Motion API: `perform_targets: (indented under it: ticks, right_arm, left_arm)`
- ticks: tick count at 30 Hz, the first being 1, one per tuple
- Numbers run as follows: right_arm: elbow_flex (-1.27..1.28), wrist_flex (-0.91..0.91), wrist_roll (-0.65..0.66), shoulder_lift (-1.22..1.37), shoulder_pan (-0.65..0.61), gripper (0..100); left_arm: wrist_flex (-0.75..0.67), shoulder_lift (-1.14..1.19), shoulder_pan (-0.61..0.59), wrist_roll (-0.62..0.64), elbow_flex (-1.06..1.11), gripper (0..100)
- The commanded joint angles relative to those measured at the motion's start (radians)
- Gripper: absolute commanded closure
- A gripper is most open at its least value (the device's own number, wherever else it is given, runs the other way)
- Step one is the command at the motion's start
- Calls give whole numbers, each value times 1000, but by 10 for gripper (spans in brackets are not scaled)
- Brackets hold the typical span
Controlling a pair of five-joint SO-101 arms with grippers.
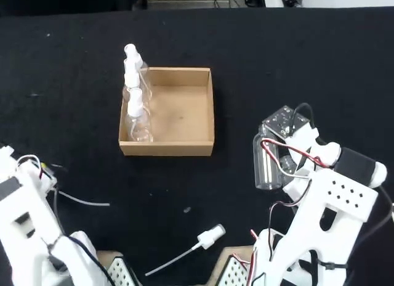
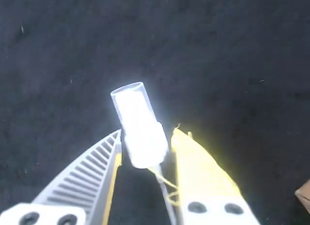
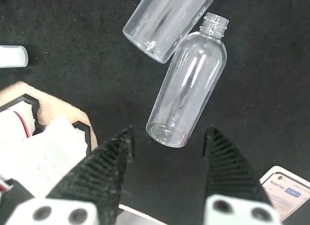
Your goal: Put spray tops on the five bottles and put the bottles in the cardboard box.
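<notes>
Left gripper [image 2: 145, 137] opens around a spray top [image 2: 139, 125]. Right gripper [image 3: 169, 133], spread, hangs over an uncapped bottle [image 3: 186, 96] right of the cardboard box [image 1: 184, 149], which holds three capped bottles [image 1: 138, 116].

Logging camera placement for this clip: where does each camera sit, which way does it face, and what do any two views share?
High view: fixed above the table, looking down on the cardboard box; both arms show along the lower edge.
Left wrist view: on the left arm, looking past its own jaws at the black table; the left gripper opens around a spray top.
Right wrist view: on the right arm, looking down; the right gripper, jaws open, flanks an uncapped bottle.
Shared: the high and right wrist views both show the loose spray top.
</notes>
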Motion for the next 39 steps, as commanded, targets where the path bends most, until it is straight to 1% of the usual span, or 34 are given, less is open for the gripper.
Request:
perform_targets:
  ticks: [1,3,7,10,21,24,28,32,36,37,39]
  right_arm:
    - [-4,8,-9,-35,-15,779]
    - [-4,8,-9,-35,-15,779]
    - [-4,8,-11,-35,-15,779]
    - [-4,8,-12,-35,-15,779]
    - [-4,12,-14,-35,-14,779]
    - [-5,12,-14,-35,-8,779]
    - [-5,14,-14,-35,-8,779]
    - [-5,14,-14,-35,-8,779]
    - [-7,14,-14,-35,-8,779]
    - [-7,14,-14,-35,-8,779]
    - [-7,14,-14,-35,-8,779]
  left_arm:
    - [-17,192,-31,-5,-99,753]
    - [-15,247,-64,0,-148,723]
    - [-11,288,-107,63,-203,720]
    - [-9,298,-99,72,-196,721]
    - [-12,301,-38,276,-147,722]
    - [-14,344,-27,278,-159,722]
    - [-54,454,-30,278,-203,722]
    - [-49,555,-31,278,-260,723]
    - [-48,603,-33,276,-292,723]
    - [-51,606,-33,278,-292,737]
    - [-49,601,-33,275,-292,796]
